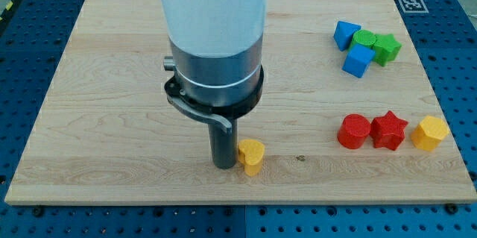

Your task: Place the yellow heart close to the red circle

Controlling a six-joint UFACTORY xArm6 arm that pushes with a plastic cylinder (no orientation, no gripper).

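My tip, a bare rod with no jaws, touches the left side of the small yellow heart block on the pale wooden board. The red circular block lies well apart toward the view's right (touching a red star block).
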